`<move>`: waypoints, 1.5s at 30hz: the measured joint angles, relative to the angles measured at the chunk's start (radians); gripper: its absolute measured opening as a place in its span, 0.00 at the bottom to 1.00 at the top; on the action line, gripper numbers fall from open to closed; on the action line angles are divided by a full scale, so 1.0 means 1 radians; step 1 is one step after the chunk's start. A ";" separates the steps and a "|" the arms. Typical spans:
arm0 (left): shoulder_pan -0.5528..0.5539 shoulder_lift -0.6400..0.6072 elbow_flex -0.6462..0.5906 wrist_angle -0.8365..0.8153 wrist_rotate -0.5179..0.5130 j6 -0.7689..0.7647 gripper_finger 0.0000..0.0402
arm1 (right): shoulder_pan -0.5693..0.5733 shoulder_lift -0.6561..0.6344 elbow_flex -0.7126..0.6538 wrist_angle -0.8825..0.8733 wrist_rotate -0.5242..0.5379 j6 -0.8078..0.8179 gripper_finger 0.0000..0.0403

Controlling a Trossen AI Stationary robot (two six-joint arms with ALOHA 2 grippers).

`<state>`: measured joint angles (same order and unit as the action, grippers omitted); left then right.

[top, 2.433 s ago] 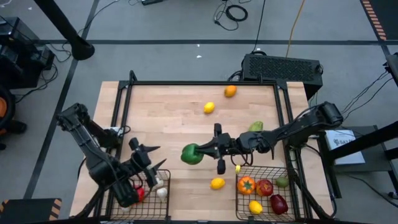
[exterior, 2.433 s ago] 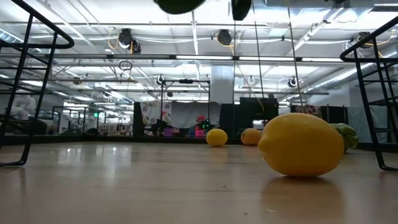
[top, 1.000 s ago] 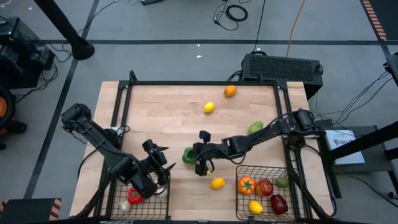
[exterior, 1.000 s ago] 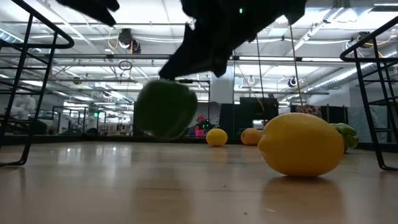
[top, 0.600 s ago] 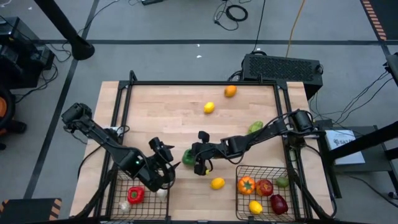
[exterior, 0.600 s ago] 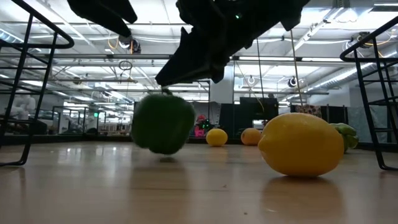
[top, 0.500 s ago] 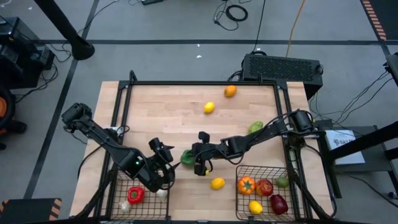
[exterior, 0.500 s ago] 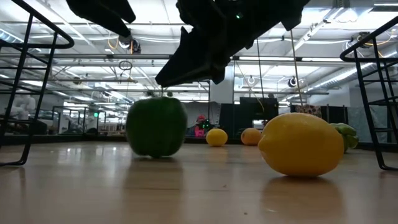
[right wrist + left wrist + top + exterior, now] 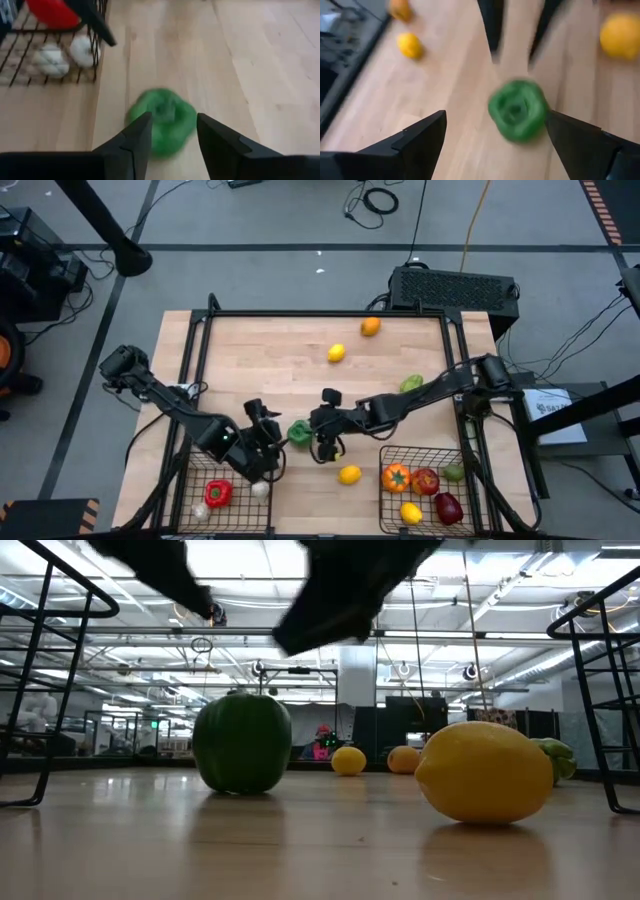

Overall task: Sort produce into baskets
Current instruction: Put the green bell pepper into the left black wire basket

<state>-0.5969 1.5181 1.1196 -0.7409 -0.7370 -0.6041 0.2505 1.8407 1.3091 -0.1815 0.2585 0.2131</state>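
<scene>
Green pepper (image 9: 298, 432) stands loose mid-counter between both pincers; right pincer (image 9: 322, 442) parted, empty above it; left pincer (image 9: 268, 430) wide, empty beside. Baskets (image 9: 468, 505) part-filled. Lemons, orange, another green piece unsorted.

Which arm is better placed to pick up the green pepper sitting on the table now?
Left. The left gripper is open, facing the green pepper, beside its vegetable basket. The right gripper has let go.

Produce (image 9: 299, 432), baskets (image 9: 428, 492) on wooden table (image 9: 270, 360)
</scene>
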 joint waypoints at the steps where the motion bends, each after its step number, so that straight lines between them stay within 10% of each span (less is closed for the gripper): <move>1: 0.013 0.000 -0.008 0.001 0.041 0.036 0.86 | 0.005 -0.025 0.016 -0.086 0.001 0.001 0.38; 7: 0.137 0.001 -0.044 0.148 0.292 0.285 0.79 | 0.065 -0.167 0.047 -0.418 0.004 0.012 0.41; 19: 0.330 0.014 -0.045 0.204 0.625 0.446 0.62 | 0.167 -0.250 0.048 -0.470 0.008 -0.063 0.41; 45: 0.334 0.096 -0.045 0.186 0.583 0.490 0.32 | 0.170 -0.244 0.047 -0.471 0.006 -0.068 0.41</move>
<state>-0.2630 1.6138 1.0744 -0.5545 -0.1539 -0.1138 0.4210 1.5970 1.3563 -0.6525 0.2642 0.1452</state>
